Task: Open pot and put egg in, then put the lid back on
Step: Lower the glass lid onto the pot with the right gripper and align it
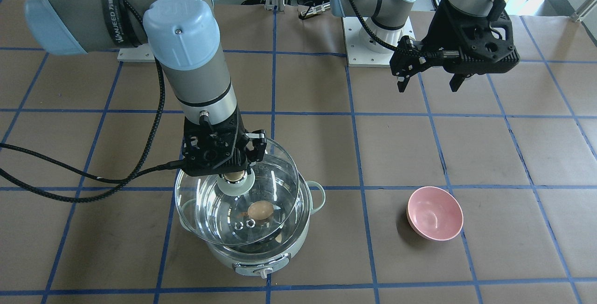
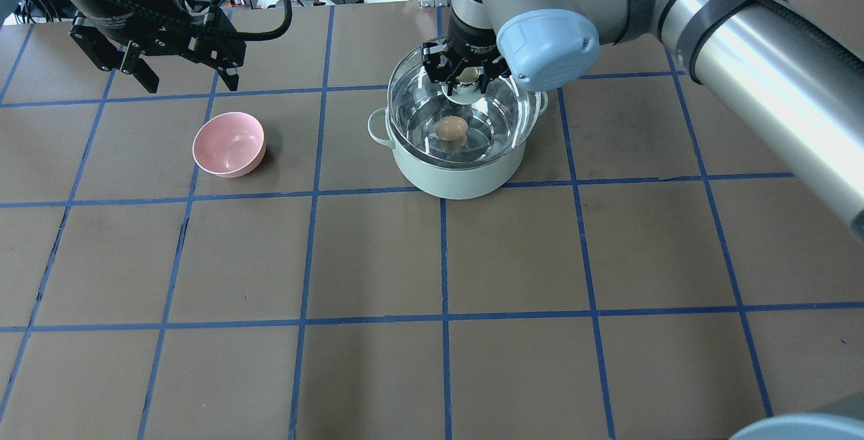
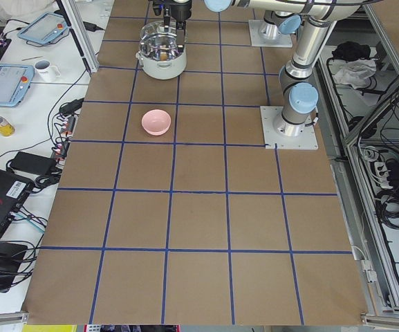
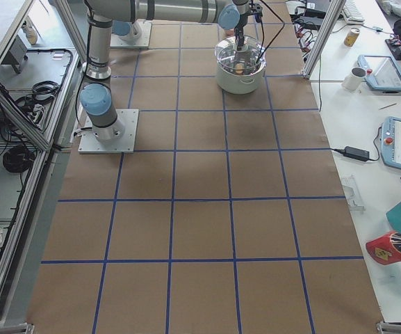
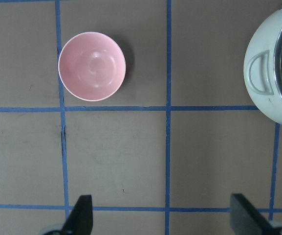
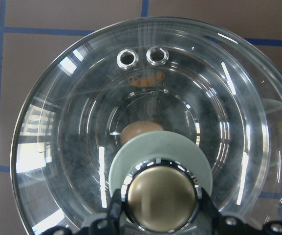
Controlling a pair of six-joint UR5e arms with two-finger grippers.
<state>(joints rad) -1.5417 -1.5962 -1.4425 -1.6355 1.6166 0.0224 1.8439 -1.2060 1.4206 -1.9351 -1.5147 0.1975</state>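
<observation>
The mint-green pot (image 1: 261, 258) stands on the table, also in the overhead view (image 2: 459, 177). The tan egg (image 1: 260, 210) lies inside on the steel bottom, seen through the glass from overhead (image 2: 451, 128) and in the right wrist view (image 6: 138, 133). My right gripper (image 1: 234, 175) is shut on the beige knob (image 6: 161, 198) of the glass lid (image 1: 280, 173). It holds the lid just over the pot, slightly tilted and offset toward my base. My left gripper (image 1: 429, 85) is open and empty, high above the table, beyond the pink bowl.
A small empty pink bowl (image 1: 435, 213) sits about one grid square from the pot, on my left side, also in the left wrist view (image 5: 92, 66). The table is brown paper with blue tape lines. The pot's side handle (image 5: 258, 73) faces the bowl.
</observation>
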